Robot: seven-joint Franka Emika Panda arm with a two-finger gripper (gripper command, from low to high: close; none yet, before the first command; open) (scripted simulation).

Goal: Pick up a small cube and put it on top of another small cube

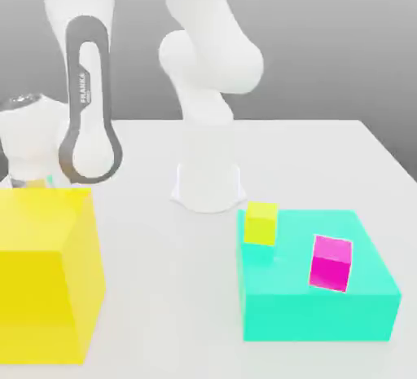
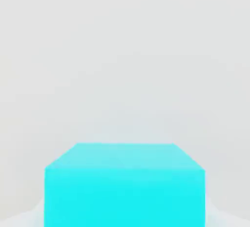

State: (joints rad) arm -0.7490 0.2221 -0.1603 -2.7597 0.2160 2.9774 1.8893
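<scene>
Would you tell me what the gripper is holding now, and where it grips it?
It is shut, seemingly on the small cube, close under the hand camera; where the fingers grip cannot be told.

Two small cubes [image 1: 261,222] [image 1: 331,262] rest on a large block [image 1: 318,304] at the exterior view's right. Another large block [image 1: 45,275] sits on the desk [image 1: 163,288] at the left, the robot base [image 1: 208,178] behind and between them.

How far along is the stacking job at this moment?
Done: nothing stacked yet. In hand: the pincer, low behind the yellow block, is shut, apparently on the sky-blue cube. Left: lift it and set it on the lime cube or magenta cube atop the turquoise block.
</scene>
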